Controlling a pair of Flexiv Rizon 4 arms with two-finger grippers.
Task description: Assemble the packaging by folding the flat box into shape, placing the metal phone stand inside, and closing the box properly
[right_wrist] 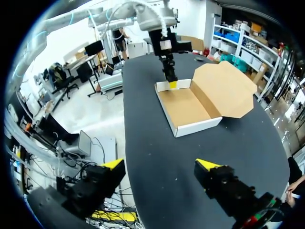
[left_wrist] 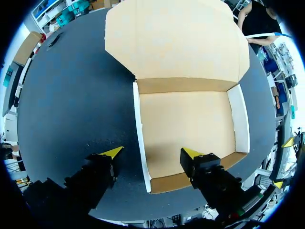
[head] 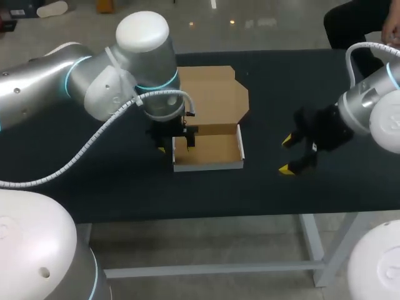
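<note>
left end effector (left_wrist: pixel 152 151) straddles box (left_wrist: pixel 190 119) wall.

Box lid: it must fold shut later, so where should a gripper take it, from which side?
Probably its free far edge near the right chamfered corner, from the right: the lid lies flat, hinged at the tray, and the right gripper is free; the left gripper straddles the left wall.
</note>
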